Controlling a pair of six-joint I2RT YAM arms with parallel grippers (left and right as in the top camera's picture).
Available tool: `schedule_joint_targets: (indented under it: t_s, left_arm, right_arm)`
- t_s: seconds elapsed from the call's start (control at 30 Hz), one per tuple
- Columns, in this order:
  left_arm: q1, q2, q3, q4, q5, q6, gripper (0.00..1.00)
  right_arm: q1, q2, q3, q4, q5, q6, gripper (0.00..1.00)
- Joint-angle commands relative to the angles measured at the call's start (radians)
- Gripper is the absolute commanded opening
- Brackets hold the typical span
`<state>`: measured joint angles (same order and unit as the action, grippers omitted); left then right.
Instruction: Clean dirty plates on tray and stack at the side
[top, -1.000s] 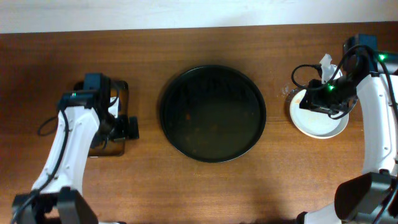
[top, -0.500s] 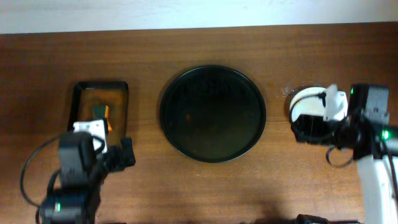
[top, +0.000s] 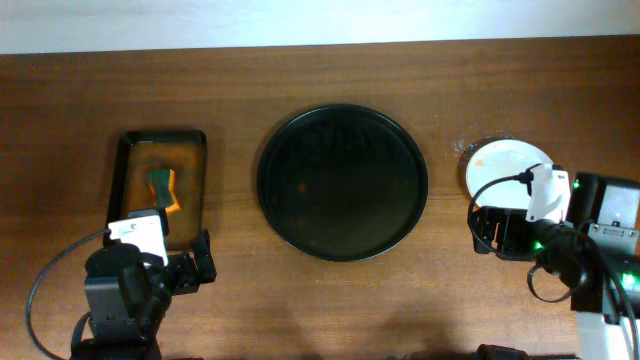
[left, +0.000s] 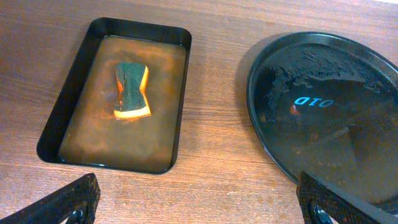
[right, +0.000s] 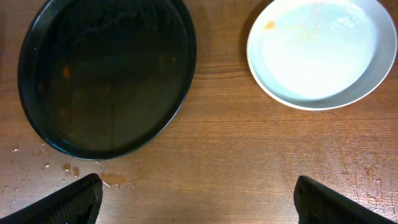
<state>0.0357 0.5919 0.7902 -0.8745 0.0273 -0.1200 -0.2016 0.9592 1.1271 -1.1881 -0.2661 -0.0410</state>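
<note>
Both splayed — left hand (left: 199, 202), right hand (right: 198, 200), apparently hovering

Only one piece of writing shows, in the left wrist view: a short row of pale bluish letters (left: 314, 101) lying as a glint on the wet floor of the round black tray (left: 348, 155), toward the tray's far-left part, just below the rough patch by its rim. They read roughly "DTO" — the strokes look mirrored and blurred, so the reading is uncertain.
</note>
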Motion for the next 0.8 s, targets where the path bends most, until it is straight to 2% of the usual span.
schedule_joint_targets:
  t_s: [0.0, 0.13, 0.33, 0.47, 0.77]
  left_arm:
    - [0.0, -0.002, -0.011, -0.001, 0.011, 0.016, 0.99]
    - [0.0, -0.002, -0.011, -0.001, 0.011, 0.016, 0.99]
    - [0.0, -0.002, -0.011, -0.001, 0.011, 0.016, 0.99]
    - [0.0, -0.002, -0.011, -0.002, 0.011, 0.016, 0.99]
    - [0.0, -0.002, -0.011, -0.001, 0.011, 0.016, 0.99]
  right_arm:
    - [0.006, 0.048, -0.005, -0.001, 0.012, -0.004, 0.99]
    - [0.006, 0.095, -0.005, -0.001, 0.013, -0.004, 0.99]
    - [0.066, 0.014, -0.011, 0.027, 0.057, -0.008, 0.99]
    - [0.156, -0.148, -0.102, 0.228, 0.101, -0.008, 0.99]
    - [0.163, -0.558, -0.461, 0.587, 0.082, -0.007, 0.99]
